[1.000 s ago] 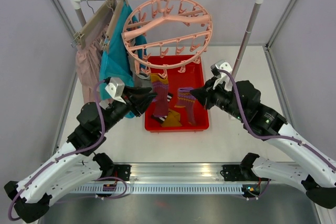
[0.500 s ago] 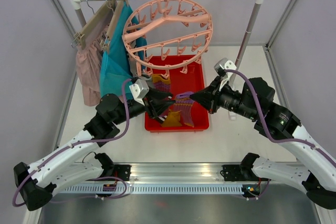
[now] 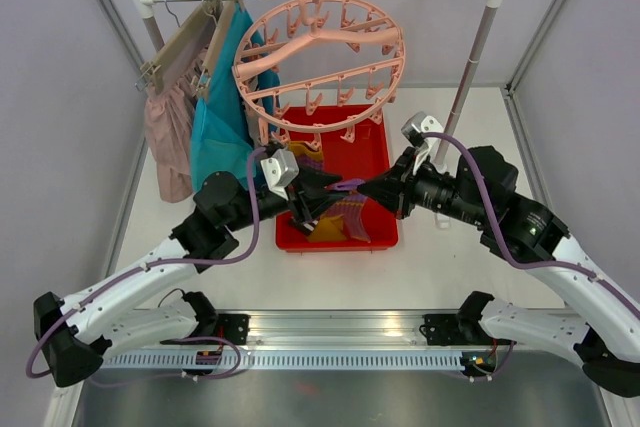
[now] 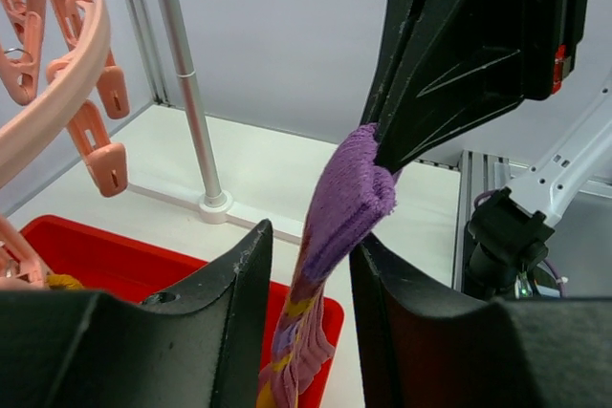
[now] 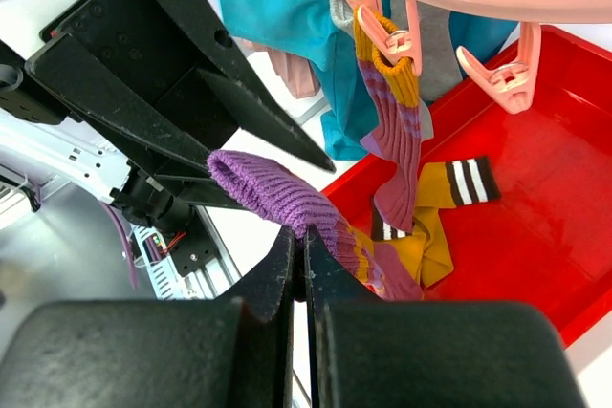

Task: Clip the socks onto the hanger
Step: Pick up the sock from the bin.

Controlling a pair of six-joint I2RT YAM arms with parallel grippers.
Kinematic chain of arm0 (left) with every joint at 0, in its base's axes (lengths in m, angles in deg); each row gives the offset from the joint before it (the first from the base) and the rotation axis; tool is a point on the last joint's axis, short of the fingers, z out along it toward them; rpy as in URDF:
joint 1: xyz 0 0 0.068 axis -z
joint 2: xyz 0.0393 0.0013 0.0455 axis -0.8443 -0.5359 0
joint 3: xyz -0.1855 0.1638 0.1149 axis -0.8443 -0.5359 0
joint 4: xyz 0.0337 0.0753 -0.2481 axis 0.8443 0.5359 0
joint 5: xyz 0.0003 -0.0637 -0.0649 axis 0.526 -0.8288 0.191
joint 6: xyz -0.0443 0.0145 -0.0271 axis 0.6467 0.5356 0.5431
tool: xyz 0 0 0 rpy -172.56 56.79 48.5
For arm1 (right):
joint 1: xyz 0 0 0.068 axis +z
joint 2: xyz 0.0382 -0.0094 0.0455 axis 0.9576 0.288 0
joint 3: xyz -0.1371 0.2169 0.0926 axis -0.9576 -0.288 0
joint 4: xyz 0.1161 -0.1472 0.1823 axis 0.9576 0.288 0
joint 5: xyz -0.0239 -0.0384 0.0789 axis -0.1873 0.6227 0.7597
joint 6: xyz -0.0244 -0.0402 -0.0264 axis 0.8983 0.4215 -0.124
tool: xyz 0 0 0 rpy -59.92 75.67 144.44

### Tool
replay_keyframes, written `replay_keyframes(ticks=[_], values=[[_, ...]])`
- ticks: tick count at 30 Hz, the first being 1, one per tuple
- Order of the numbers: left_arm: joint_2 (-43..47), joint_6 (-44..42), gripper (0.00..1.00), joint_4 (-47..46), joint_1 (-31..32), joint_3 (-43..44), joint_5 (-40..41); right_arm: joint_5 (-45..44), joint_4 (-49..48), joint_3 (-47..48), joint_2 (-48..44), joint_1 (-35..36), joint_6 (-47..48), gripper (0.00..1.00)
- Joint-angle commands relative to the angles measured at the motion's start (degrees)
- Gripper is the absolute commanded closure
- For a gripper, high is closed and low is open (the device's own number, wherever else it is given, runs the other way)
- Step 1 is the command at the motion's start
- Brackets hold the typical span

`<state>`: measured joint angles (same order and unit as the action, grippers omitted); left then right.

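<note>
My right gripper is shut on the cuff end of a purple sock and holds it up over the red tray. The rest of the sock hangs down into the tray. My left gripper is open, with a finger on each side of the same sock just below the right gripper. The salmon-pink ring hanger hangs from the rail above. A purple and mustard sock hangs from one of its clips. A mustard sock with black-and-white stripes lies in the tray.
A teal garment and a pale pink garment hang on slim hangers at the rail's left. The rail's right post stands to the right of the tray. Several hanger clips dangle close to my left gripper.
My right gripper has lifted the purple sock's end out of the tray. My left arm has swung right, and its open jaws now sit around that sock.
</note>
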<state>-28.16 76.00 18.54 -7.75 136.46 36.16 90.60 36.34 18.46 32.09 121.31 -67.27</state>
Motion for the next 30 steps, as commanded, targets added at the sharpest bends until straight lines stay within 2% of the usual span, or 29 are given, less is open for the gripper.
replay_keyframes(ticks=[1, 4, 6, 8, 9, 11, 12, 15, 16, 19, 21, 24, 25, 30], values=[[-0.80, -2.14, 0.58, -2.63, 0.69, 2.53, -3.04, 0.62, -1.66, 1.88, 0.29, 0.20, -0.79, 1.00], [-1.77, -2.06, 0.68, -2.10, 0.87, 2.70, -3.74, 0.18, -1.66, 2.41, 0.55, 0.20, -0.62, 1.00], [-1.94, -1.97, 0.84, -2.01, 0.87, 2.62, -3.57, -0.69, -1.66, 2.59, 0.55, 0.20, -0.53, 0.99], [-1.68, -1.53, 0.97, -2.71, 0.87, 2.18, -3.13, -1.48, -1.75, 2.32, 0.38, 0.20, -0.35, 0.93], [-1.59, -1.27, 0.98, -3.15, 0.87, 1.66, -2.78, -4.01, -1.66, 1.98, 0.03, 0.20, -0.09, 0.80], [-1.50, -0.39, 0.98, -3.42, 0.87, 1.39, -0.86, -8.41, -1.66, 1.45, -0.32, 0.20, 0.35, 0.63], [-1.42, -0.12, 0.98, -3.16, 0.87, 1.30, 0.11, -13.39, -1.75, 0.92, -1.02, 0.20, 1.74, 0.52], [-1.07, 1.72, 0.98, -2.54, 0.87, -0.01, 5.02, -21.94, -4.47, -0.83, -2.25, 0.20, 4.65, 0.41], [-0.98, 2.68, 0.98, -1.93, 0.87, -0.28, 6.35, -26.40, -6.04, -1.10, -2.17, 0.20, 7.35, 0.41], [-0.28, 3.83, 0.98, -0.26, 0.87, -1.16, 10.57, -31.61, -6.94, -0.76, 0.98, 0.20, 12.02, 0.41], [0.69, 3.83, 0.98, 1.58, 0.87, -1.60, 11.98, -31.90, -7.37, -0.23, 4.32, -0.50, 13.35, 0.42], [2.27, 3.31, 0.98, 5.45, 0.87, -1.16, 14.36, -24.45, -10.27, -1.19, 6.53, -5.14, 13.01, 0.44], [2.88, 3.22, 0.98, 6.07, 0.87, -1.16, 14.80, -18.77, -11.93, -1.54, 6.88, -9.43, 11.88, 0.44], [5.08, 2.34, 0.98, 10.72, 0.87, -0.37, 17.87, -12.21, -15.28, -3.65, 8.02, -16.94, 12.65, 0.45]])
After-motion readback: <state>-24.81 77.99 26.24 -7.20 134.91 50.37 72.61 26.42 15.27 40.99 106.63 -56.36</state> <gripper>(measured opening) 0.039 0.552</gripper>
